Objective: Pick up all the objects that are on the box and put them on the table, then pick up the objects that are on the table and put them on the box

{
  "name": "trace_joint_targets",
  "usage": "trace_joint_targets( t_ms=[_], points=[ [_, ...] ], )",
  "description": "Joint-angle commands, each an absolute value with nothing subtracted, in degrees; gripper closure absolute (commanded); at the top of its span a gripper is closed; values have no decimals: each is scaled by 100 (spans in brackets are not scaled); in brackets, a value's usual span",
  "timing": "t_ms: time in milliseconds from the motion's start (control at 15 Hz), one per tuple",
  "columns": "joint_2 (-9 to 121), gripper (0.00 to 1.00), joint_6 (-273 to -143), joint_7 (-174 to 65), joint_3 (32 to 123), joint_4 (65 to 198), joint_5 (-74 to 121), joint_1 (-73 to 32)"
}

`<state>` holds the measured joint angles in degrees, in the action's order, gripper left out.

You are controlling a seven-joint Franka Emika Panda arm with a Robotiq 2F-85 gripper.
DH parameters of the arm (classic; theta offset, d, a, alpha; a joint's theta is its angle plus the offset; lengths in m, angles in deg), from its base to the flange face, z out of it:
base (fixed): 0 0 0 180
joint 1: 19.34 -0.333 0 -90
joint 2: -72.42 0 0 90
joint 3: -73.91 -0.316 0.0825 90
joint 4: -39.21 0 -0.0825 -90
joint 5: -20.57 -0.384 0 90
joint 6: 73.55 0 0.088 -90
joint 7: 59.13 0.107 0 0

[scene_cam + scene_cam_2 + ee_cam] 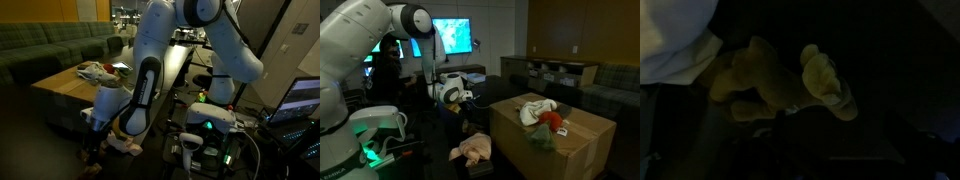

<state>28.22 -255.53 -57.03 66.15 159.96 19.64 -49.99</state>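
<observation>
- The robot arm (360, 40) bends over from its base and reaches low, into the dark gap beside the box, which suggests it is working at the lower surface and not at the box top
- The cardboard box (582, 142) stands well above that lower surface; in both exterior views its top carries a small heap, so the first half of the task looks far from done
- The plush toy (475, 150) lies on the dark low surface just beside the box, apart from the heap; whether that surface is the table is hard to tell in this light
- In the wrist view the plush toy (790, 85) fills the middle of the frame with its limbs splayed, so the camera is aimed straight down at it, the sort of line-up that goes with setting a thing down or reaching for it
- The white cloth (535, 108) sits crumpled on the box top, near the edge facing the arm, within easy reach for a later grasp
- A red object (552, 120) lies touching the cloth, with a green object (540, 137) just beside it; both are too small to name
- The gripper (460, 98) hangs above the plush toy and apart from it; its jaws are in deep shadow, but they stand wide open, and nothing is seen in their hold
</observation>
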Motion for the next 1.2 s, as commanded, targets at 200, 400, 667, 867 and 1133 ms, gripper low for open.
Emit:
trace_joint_targets(
  t_ms=[200, 400, 667, 867, 1133],
  points=[
    [2225, 0, -26132, -5834, 7065, 15675, 2250, -5498],
    [2004, 0, -26391, -5982, 7304, 15567, 2311, -5706],
    [1779, 0, -26614, -6216, 7428, 15399, 2322, -5720],
    [1699, 0, -26696, -6392, 7449, 15331, 2370, -5631],
    [1568, 0, -26793, -6573, 7517, 15239, 2410, -5536]
  ],
)
